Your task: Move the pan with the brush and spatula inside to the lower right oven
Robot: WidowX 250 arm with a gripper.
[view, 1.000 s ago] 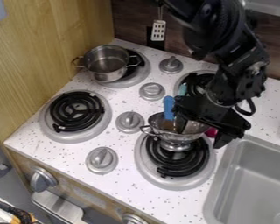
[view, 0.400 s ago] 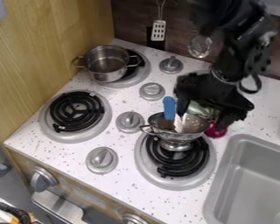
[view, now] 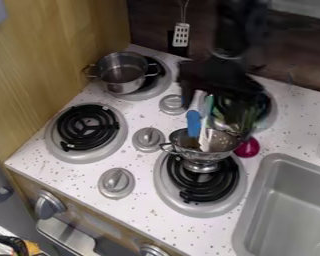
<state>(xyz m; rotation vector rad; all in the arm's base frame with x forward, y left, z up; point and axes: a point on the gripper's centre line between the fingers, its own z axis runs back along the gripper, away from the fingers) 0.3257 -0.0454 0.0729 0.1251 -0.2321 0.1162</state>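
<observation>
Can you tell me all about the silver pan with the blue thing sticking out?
The pan looks like shiny metal. It is round and open on top, narrows downward to a small foot, and has a little loop handle on its left in the picture. It stands about upright on the black coils of the lower right burner. A tool with a blue handle and a whitish one poke out. I can't tell if the robot arm above touches it.

Pot [view: 124, 84], slotted turner [view: 181, 35], pink object [view: 248, 148], sink [view: 293, 205]

Silver pan [view: 201, 156], upright on lower right burner [view: 195, 193]; blue-ended utensil [view: 193, 122], pale utensil [view: 204, 139] standing inside.
</observation>
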